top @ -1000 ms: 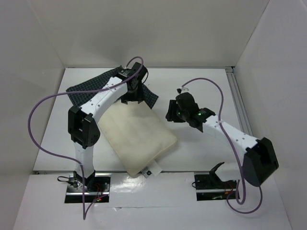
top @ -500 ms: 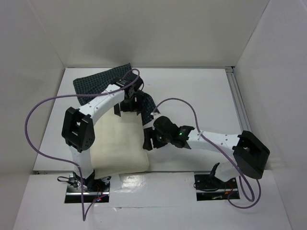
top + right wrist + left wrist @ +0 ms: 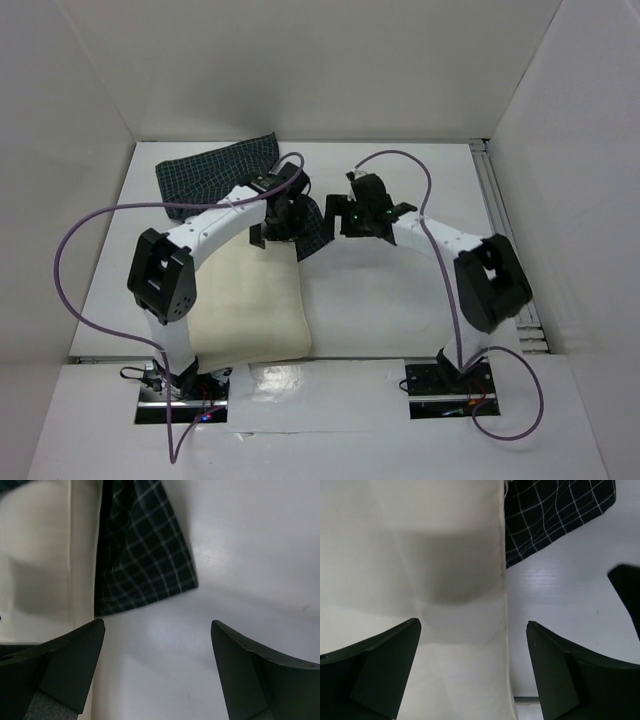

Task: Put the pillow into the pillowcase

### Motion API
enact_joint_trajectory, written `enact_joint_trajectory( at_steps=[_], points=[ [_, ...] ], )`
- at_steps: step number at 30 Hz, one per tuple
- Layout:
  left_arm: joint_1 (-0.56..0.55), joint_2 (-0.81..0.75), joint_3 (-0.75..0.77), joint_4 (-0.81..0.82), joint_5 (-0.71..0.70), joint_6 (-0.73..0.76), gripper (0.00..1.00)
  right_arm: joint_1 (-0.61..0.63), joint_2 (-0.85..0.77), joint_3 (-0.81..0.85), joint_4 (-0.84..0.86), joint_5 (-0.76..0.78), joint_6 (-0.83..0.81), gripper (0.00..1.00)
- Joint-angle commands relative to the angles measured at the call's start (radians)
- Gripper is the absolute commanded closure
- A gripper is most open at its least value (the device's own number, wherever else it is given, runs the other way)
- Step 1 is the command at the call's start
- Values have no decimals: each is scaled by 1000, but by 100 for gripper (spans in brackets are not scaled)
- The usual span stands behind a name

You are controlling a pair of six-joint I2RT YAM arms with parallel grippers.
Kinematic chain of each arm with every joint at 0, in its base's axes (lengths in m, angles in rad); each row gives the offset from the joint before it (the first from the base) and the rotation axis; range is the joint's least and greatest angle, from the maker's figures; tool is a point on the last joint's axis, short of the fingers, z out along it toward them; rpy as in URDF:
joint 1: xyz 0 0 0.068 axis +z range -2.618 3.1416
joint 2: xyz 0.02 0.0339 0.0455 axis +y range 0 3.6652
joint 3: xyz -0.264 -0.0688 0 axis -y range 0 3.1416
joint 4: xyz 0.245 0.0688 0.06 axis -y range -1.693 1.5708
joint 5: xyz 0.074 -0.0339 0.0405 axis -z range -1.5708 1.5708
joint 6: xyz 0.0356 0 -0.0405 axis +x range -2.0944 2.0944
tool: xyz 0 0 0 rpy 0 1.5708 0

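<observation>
Pillowcase (image 3: 210,172) corner sits between my two grippers, lapping the far end of the pillow (image 3: 250,300).
From the top, my left gripper (image 3: 272,232) hangs over the pillow's far right edge and my right gripper (image 3: 338,215) just beside the loose corner, so I judge the right arm nearer. Left wrist: jaws spread, pillow below, pillowcase ahead-right. Right wrist: jaws spread over the table (image 3: 240,555), corner ahead-left.
</observation>
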Motion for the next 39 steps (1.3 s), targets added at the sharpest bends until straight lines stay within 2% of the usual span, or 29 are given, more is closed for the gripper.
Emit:
enact_joint_trajectory(
  at_steps=[1,2,6,7,8,10,11,13,14,16,19,20,23,28,30,33,35,37,39],
  points=[
    [-2,90,51,27,-27,8,0,-14,128,149,-1,-37,-83,6],
    [-2,136,67,-5,-67,-2,0,-14,159,177,7,-37,-83,6],
    [-2,199,68,7,-79,-11,0,-14,328,319,23,-48,-118,5],
    [-2,214,68,7,-80,-11,2,-14,355,342,23,-57,-127,5],
    [-2,215,68,7,-90,-11,9,-14,383,365,23,-57,-127,5],
    [7,227,68,7,-101,-21,33,-14,450,412,32,-66,-139,5],
    [18,218,57,7,-101,-22,64,-14,469,421,46,-66,-139,5],
    [32,195,57,7,-92,-22,100,-14,515,442,55,-82,-150,10],
    [32,183,66,7,-92,-22,100,-14,527,455,64,-82,-150,15],
    [45,117,66,7,-81,-31,100,-14,549,465,84,-117,-150,38],
    [68,42,66,42,-12,-31,100,-4,521,421,129,-180,-150,80],
    [81,-1,66,43,15,-31,100,-4,508,410,138,-180,-150,100],
    [91,-58,91,52,42,-42,100,44,403,325,152,-191,-150,100],
    [101,-178,152,63,77,-97,100,159,131,99,176,-154,-74,100],
    [101,-202,163,72,82,-106,100,196,67,41,207,-129,-38,100],
    [67,-184,172,81,28,-163,100,249,30,-7,216,-95,-14,100],
    [67,-149,163,66,28,-227,100,260,50,8,157,-95,-14,100],
    [38,-140,123,66,2,-277,100,297,14,8,143,-144,-23,100],
    [27,-111,95,86,-12,-287,100,331,-66,-59,207,-148,-23,100]
  ],
)
